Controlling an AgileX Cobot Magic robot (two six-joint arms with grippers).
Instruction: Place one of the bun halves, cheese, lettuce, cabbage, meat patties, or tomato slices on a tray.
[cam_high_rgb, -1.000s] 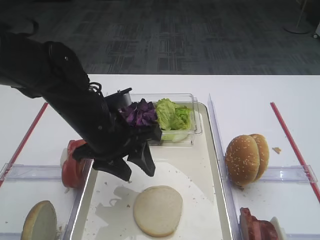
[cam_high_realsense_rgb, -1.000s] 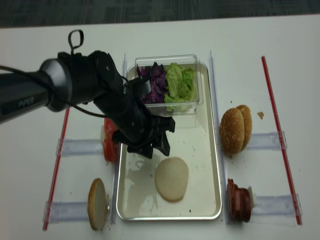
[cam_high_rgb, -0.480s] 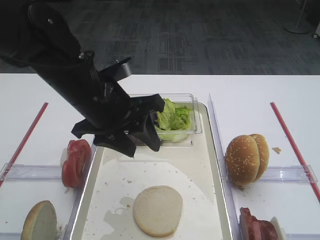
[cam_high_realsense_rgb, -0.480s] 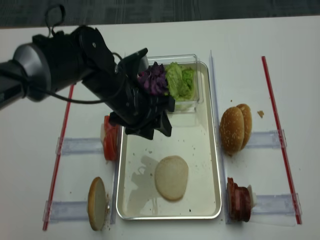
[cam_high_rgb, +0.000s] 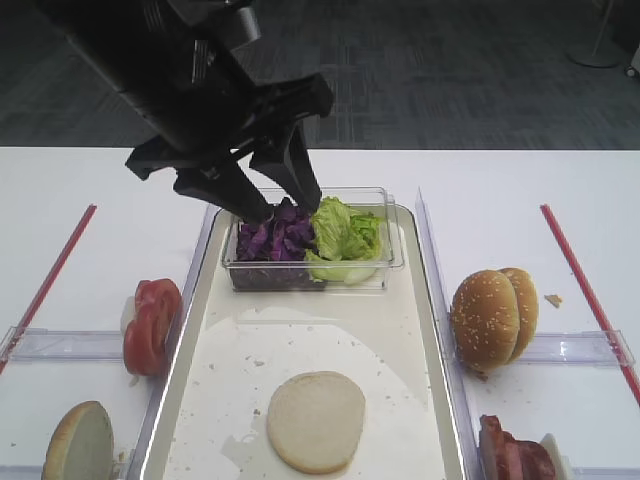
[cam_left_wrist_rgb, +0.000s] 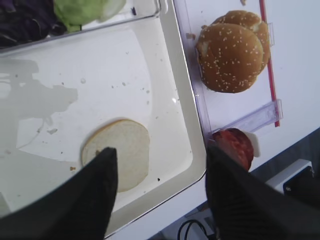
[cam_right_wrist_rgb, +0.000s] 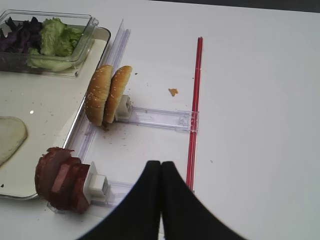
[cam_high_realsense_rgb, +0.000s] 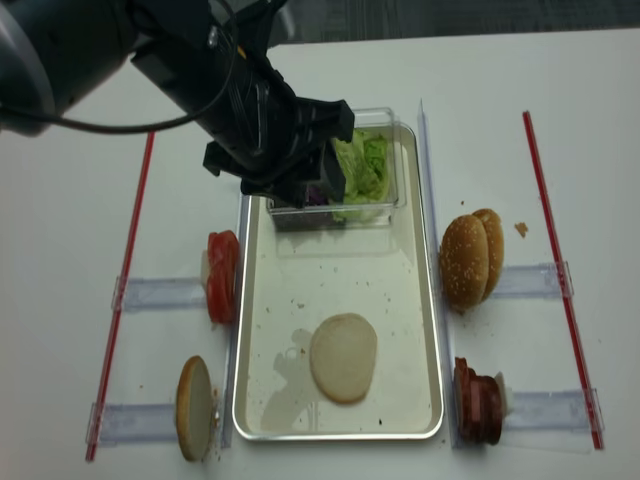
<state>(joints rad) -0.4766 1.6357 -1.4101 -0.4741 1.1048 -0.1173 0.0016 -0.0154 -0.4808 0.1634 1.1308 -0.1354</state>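
A pale round bun half lies flat on the silvery tray, near its front end. My left gripper hangs open and empty, high above the tray's far end, over the cabbage and lettuce in their clear tub. Tomato slices stand left of the tray, meat patties right of it. My right gripper is part open and empty over the bare table at the right. No cheese is in view.
Two sesame-seeded buns stand on edge in a clear rack right of the tray. Another bun half stands on edge at the front left. Red strips run along both sides of the table.
My left arm has lifted off the tray floor and moved toward the far end, above the tub, its jaws still open. The bun half has stayed where it lay.
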